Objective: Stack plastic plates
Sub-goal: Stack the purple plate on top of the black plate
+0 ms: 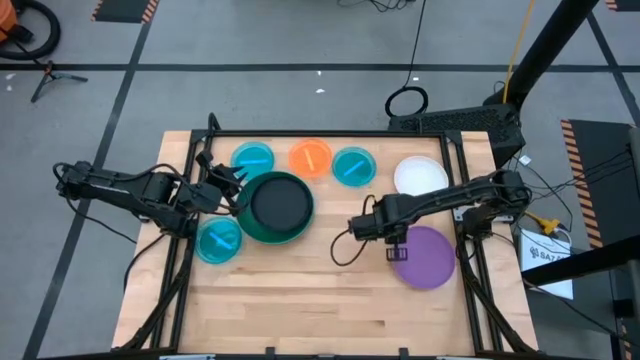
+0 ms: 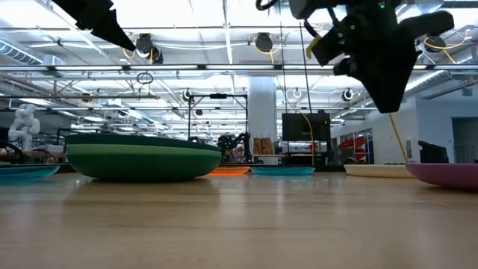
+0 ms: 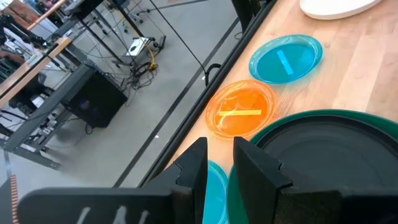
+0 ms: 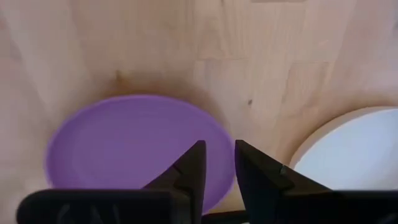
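Black plate [image 1: 279, 202] in green plates [image 1: 252, 226], purple plate [image 1: 427, 257] apart

Front table half [image 1: 300, 300] bare, open passage; plates [image 1: 310, 158] crowd rear, green stack [image 1: 277, 208] centre-left.

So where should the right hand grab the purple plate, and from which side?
Grip the purple plate by its thin raised rim, on the edge facing the table's middle. It lies flat on the table clear of the white plate, and the right hand hangs just above that edge, fingers nearly together, so they must open to straddle the rim.
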You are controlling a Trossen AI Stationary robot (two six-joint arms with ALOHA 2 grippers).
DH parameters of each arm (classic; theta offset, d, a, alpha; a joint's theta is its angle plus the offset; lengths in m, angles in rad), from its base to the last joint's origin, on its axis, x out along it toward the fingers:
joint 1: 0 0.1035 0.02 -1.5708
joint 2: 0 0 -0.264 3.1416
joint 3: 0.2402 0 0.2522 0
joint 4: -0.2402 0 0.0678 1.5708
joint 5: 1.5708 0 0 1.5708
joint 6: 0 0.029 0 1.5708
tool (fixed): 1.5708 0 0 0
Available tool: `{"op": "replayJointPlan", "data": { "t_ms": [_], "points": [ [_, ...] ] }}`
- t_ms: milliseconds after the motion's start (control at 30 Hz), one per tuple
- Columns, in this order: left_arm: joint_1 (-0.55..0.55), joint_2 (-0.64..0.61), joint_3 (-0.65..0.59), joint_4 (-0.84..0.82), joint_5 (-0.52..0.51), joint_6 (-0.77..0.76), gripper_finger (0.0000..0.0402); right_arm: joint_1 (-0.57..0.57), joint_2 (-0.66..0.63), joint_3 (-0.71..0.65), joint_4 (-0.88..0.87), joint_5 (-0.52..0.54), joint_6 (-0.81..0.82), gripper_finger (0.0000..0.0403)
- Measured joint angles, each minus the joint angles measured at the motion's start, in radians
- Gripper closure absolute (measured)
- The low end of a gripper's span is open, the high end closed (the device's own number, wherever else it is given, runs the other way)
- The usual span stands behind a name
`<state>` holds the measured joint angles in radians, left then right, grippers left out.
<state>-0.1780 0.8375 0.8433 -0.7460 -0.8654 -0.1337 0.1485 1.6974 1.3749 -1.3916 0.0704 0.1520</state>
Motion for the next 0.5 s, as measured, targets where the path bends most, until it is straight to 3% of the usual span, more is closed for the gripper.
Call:
{"op": "replayJointPlan", "data": {
  "t_ms": [233, 367, 500],
  "points": [
    [0.000, 0.000, 0.000, 0.001, 0.000, -0.004, 0.0316, 0.005, -0.018, -0.116, 0.111, -0.028, -0.096, 0.0325],
    [0.000, 0.000, 0.000, 0.002, 0.000, -0.008, 0.0316, -0.011, -0.111, -0.265, 0.288, -0.075, -0.140, 0.0325],
    [0.000, 0.000, 0.000, 0.002, 0.000, -0.022, 0.0316, -0.032, -0.231, -0.411, 0.354, -0.052, -0.118, 0.0325]
  ]
}}
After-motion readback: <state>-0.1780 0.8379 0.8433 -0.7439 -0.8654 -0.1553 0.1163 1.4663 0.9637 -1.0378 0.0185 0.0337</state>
